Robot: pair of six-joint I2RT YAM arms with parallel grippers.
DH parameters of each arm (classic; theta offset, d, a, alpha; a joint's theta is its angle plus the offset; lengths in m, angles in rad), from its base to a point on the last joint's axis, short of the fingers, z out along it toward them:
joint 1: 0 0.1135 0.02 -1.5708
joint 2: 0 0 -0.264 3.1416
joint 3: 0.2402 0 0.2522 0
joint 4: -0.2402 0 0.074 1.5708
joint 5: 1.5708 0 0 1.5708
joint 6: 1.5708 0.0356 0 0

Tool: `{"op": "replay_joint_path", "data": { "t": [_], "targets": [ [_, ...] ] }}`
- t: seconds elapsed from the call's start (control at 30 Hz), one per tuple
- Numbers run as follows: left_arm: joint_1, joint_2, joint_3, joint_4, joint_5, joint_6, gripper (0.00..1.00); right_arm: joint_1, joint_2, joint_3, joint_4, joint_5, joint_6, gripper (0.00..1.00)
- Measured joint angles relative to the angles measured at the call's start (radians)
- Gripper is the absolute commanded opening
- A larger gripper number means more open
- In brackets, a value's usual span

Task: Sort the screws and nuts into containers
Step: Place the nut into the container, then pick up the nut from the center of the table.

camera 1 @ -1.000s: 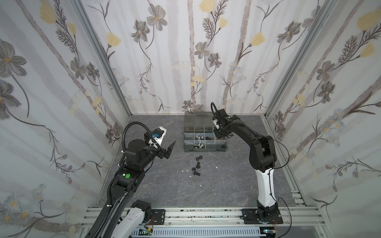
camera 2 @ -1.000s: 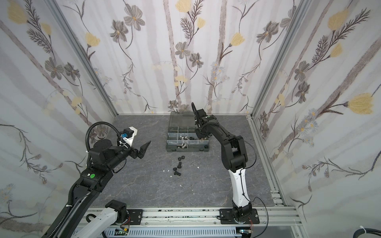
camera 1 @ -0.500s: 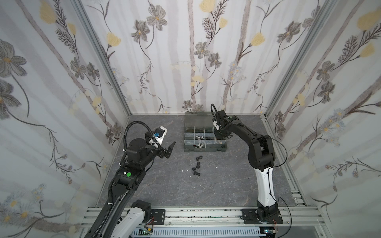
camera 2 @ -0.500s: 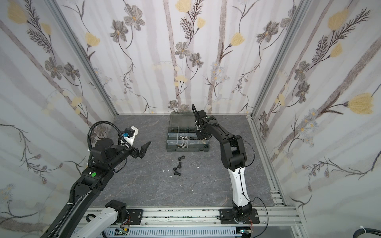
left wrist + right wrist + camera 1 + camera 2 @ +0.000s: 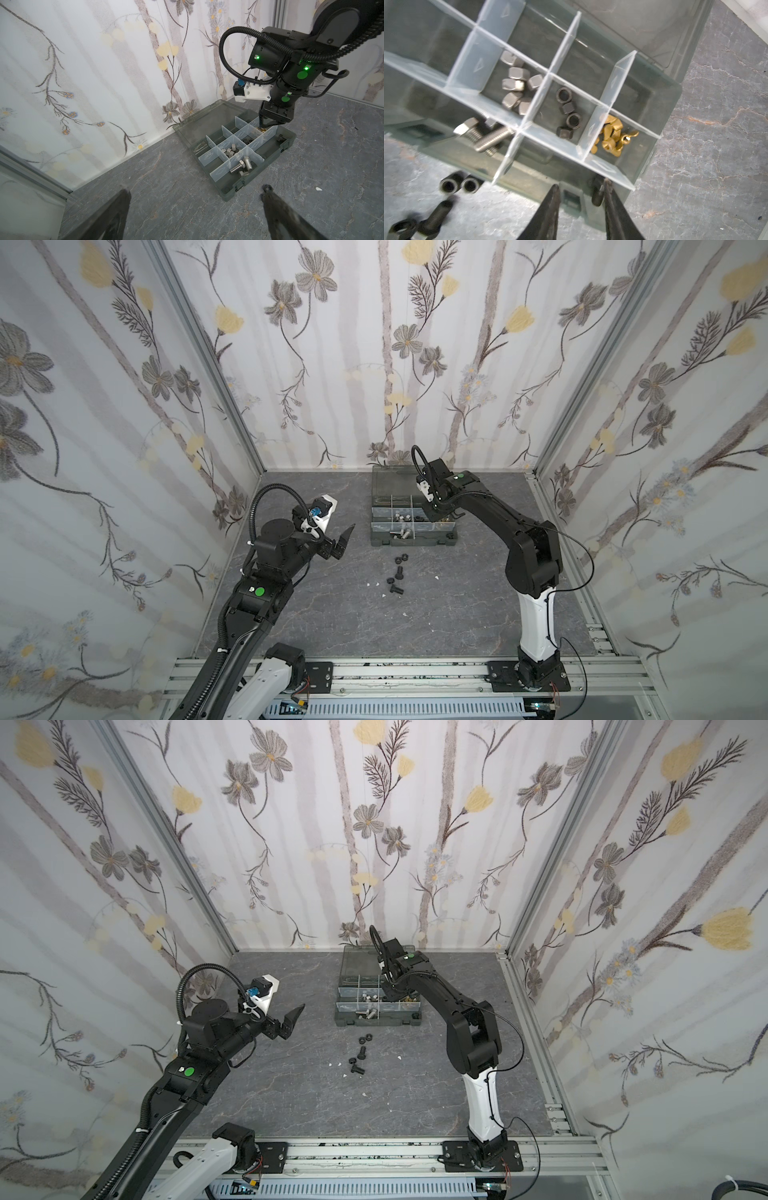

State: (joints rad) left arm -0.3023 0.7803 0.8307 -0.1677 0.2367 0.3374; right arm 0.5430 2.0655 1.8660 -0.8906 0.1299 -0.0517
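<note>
Nearest on the table [image 5: 332, 614], loose black screws [image 5: 397, 590] and loose black nuts [image 5: 399, 560] are scattered just in front of the organizer case [image 5: 415, 541]. The left gripper [image 5: 343, 540] is held above the table, well apart from the case, with its jaws spread wide and nothing held. In the case's front row, silver screws [image 5: 483, 135] are gathered in one compartment. A single black screw [image 5: 597, 193] is seen further along that row, just beside a fingertip of the right gripper [image 5: 581, 185], whose jaws are parted a little with nothing gripped between them. In the middle row, silver domed nuts [image 5: 515, 83], black hex nuts [image 5: 568, 112] and brass wing nuts [image 5: 612, 135] are kept in three adjoining compartments. Beyond these, the lid [image 5: 395, 484] is laid open.
</note>
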Motion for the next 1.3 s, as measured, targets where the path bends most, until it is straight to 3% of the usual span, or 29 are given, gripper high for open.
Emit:
{"op": "replay_joint_path", "data": {
  "t": [0.23, 0.53, 1.3],
  "targets": [
    [0.0, -0.005, 0.001, 0.0, 0.001, 0.0, 1.0, 0.123, -0.046, -0.106, -0.01, -0.032, 0.1, 0.36],
    [0.0, -0.021, 0.001, 0.0, 0.003, 0.0, 1.0, 0.198, -0.016, -0.174, 0.002, -0.045, 0.161, 0.36],
    [0.0, -0.021, 0.001, 0.0, 0.002, 0.0, 1.0, 0.235, 0.126, -0.156, 0.063, -0.04, 0.148, 0.44]
  ]
}}
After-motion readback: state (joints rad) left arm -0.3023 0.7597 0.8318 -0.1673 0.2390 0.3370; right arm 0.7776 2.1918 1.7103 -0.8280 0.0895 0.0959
